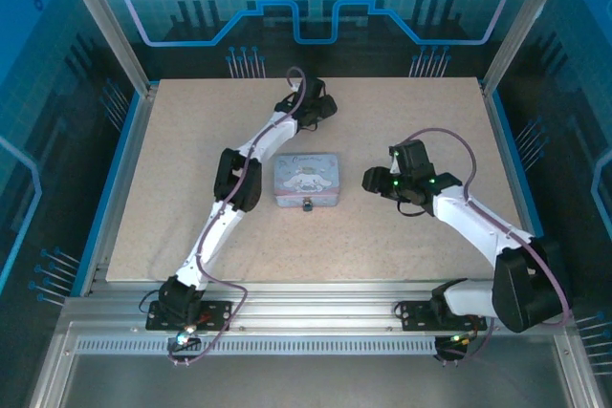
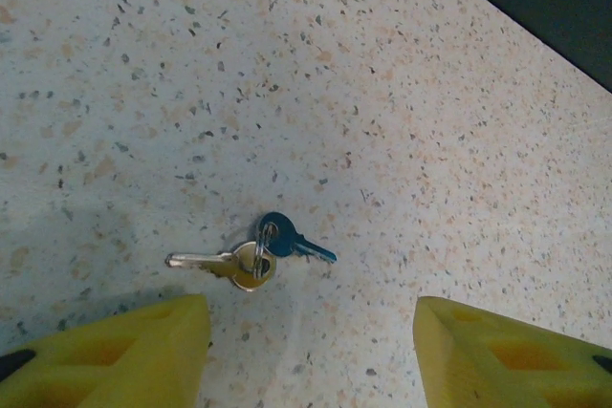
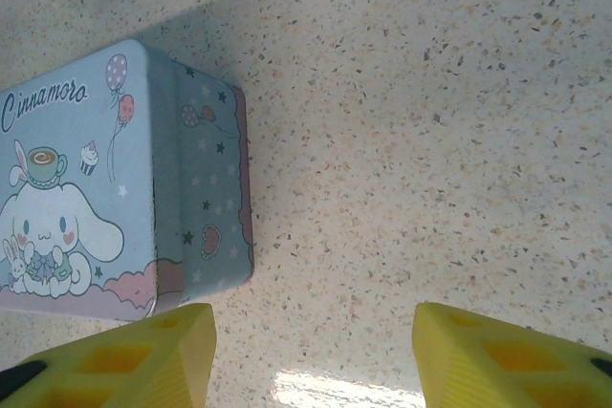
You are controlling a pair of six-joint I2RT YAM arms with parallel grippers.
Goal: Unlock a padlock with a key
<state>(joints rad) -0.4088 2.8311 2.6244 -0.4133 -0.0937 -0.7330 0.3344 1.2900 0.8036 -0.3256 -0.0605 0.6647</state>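
Observation:
Two keys on one ring lie flat on the speckled table: a blue-headed key (image 2: 287, 239) and a brass-headed one with a silver blade (image 2: 215, 261). My left gripper (image 2: 311, 355) hovers over them, open, its yellow fingertips (image 2: 124, 355) wide apart with the keys just beyond the gap. In the top view the left gripper (image 1: 313, 102) reaches to the far middle of the table. A small dark padlock (image 1: 308, 204) hangs at the near edge of the pale-blue cartoon tin (image 1: 306, 179). My right gripper (image 1: 375, 180) stands open just right of the tin (image 3: 115, 188), holding nothing.
The table (image 1: 172, 188) is a beige speckled board framed by aluminium rails and blue walls. The tin sits in its middle between the two arms. In the left wrist view the table's far edge (image 2: 535, 40) cuts across the top right corner, well away from the keys.

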